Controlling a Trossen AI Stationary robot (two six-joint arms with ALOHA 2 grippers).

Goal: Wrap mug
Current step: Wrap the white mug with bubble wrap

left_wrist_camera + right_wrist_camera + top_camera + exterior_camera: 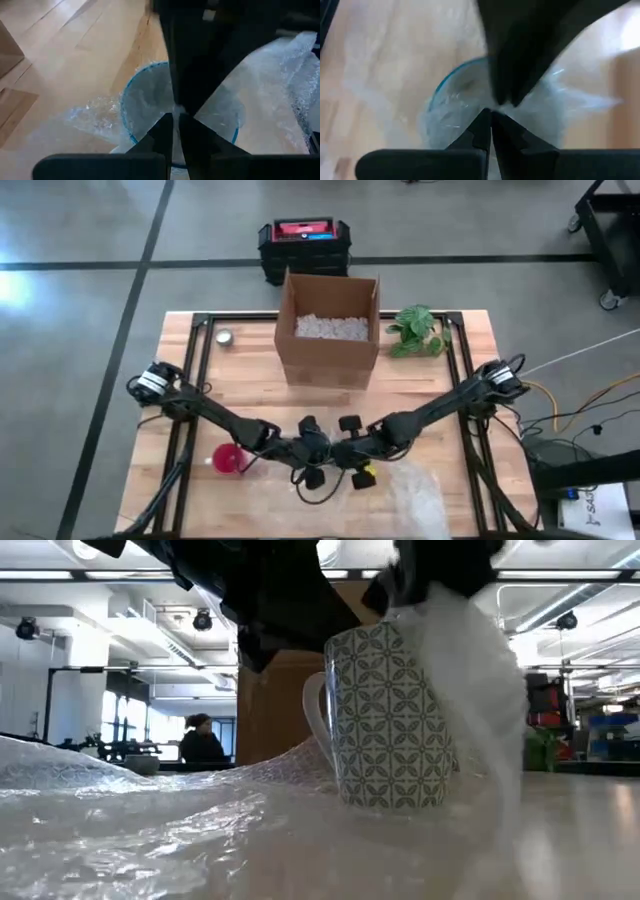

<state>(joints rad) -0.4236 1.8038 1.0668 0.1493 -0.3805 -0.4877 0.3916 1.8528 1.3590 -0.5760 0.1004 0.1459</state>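
Mug (388,715) upright on bubble wrap (130,830), table's 6 o'clock: ceramic, rigid, breakable. Wrap limp, slippery; take edges. Left gripper (175,116) and right gripper (490,114) pinch wrap above the mug.

tabletop (250,395) is pale wood planks, kinda matt. mug (388,715) looks like glazed ceramic with a printed pattern, smooth. bubble wrap (130,830) is clear crinkly plastic, shiny in spots. box (328,370) is plain brown cardboard, dull finish
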